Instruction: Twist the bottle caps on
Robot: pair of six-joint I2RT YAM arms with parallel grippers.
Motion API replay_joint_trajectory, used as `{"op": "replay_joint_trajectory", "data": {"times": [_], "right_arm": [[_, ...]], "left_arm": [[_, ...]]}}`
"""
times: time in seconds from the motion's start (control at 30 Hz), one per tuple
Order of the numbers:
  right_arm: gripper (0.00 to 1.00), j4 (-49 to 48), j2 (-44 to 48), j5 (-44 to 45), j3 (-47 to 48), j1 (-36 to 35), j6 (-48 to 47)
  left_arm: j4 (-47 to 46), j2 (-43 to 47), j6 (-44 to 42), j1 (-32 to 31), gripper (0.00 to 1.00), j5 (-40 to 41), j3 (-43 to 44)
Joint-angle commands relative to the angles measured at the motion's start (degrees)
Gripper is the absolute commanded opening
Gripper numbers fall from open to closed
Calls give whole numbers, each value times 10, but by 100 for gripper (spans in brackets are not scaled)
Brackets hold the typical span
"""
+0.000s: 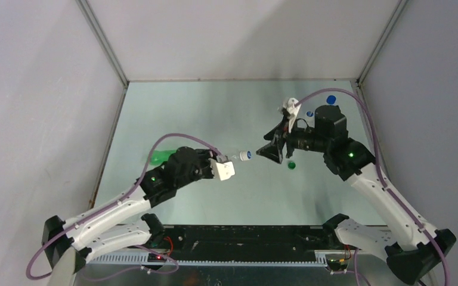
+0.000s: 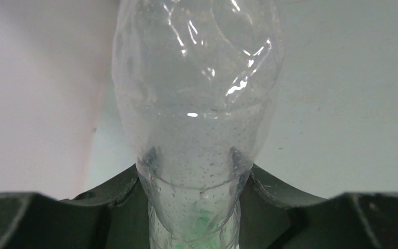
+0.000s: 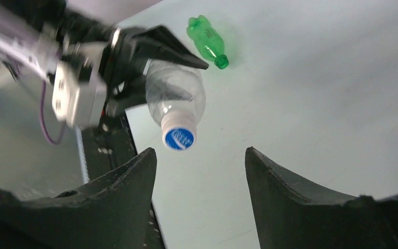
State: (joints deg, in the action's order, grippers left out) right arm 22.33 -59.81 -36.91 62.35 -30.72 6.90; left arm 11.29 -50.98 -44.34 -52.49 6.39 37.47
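Right wrist: white-capped clear bottle [image 3: 179, 96] in left hand [image 3: 163, 85]

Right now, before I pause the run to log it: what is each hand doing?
Left hand: closed on the clear bottle.
Right hand: open, holding nothing.

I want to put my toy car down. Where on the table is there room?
The far left stretch of table, beyond the green bottle, is bare. So is the near middle, between both arms. It is crowded around the right gripper: clear bottle, green cap, blue caps.
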Motion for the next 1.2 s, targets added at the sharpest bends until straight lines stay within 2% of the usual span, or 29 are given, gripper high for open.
{"op": "replay_joint_trajectory", "data": {"times": [0.0,0.1,0.23,0.8,1.17], "right_arm": [[66,51,32,-65,18,-26,-250],[66,88,48,-69,18,-52,-372],[65,106,53,-74,17,-76,-432],[57,69,40,-85,17,-122,-442],[45,67,29,-86,17,-137,-442]], "left_arm": [[97,11,42,64,0,-220,67],[138,3,45,94,0,-310,89],[170,-16,45,103,0,-361,121],[174,-55,54,103,0,-408,149],[172,-57,61,102,0,-413,151]]}}
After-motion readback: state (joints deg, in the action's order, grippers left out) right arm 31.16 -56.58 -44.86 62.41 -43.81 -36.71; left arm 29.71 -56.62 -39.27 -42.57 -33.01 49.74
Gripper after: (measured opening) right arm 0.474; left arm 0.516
